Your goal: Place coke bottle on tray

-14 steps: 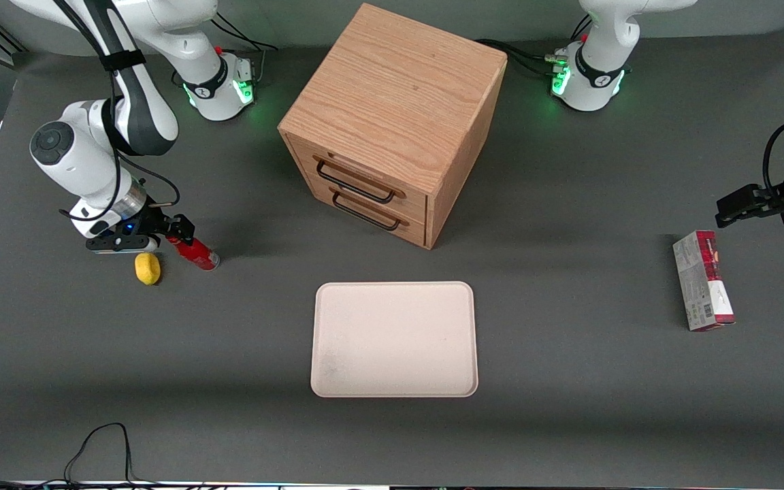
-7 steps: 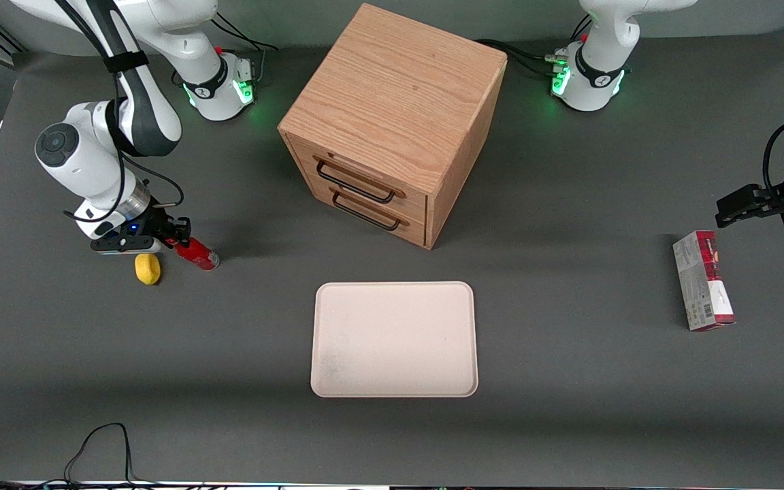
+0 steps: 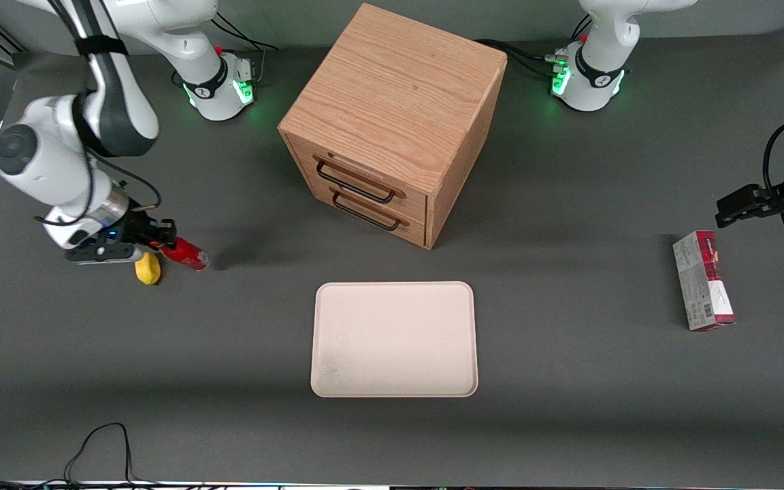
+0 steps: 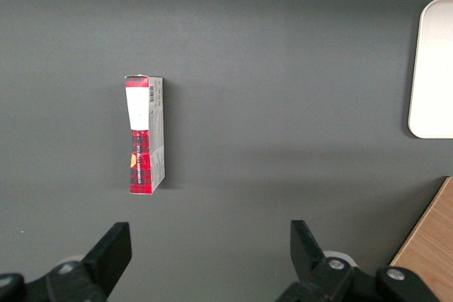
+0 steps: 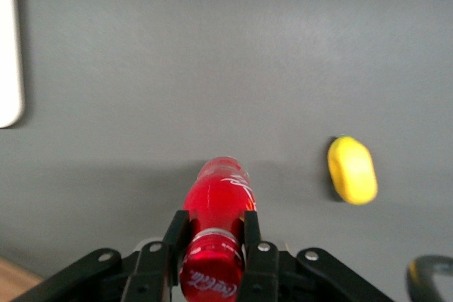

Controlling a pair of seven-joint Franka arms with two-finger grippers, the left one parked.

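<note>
The small red coke bottle (image 3: pixel 186 254) is held tilted above the table, toward the working arm's end. My right gripper (image 3: pixel 159 242) is shut on its neck just under the red cap. In the right wrist view the bottle (image 5: pixel 218 206) sits between the two black fingers (image 5: pixel 177 235), cap toward the camera, and the gripper (image 5: pixel 212 235) clamps it from both sides. The cream tray (image 3: pixel 394 339) lies flat in the middle of the table, nearer the front camera than the cabinet; its edge (image 5: pixel 10 68) shows in the right wrist view.
A yellow lemon-like object (image 3: pixel 148 268) lies on the table just beside and under the gripper; it also shows in the right wrist view (image 5: pixel 352 170). A wooden two-drawer cabinet (image 3: pixel 392 122) stands mid-table. A red-and-grey carton (image 3: pixel 702 279) lies toward the parked arm's end.
My right gripper has lifted with the coke bottle in it and moved slightly away from the tray, toward the table's end. The lemon-like object has stayed put.
</note>
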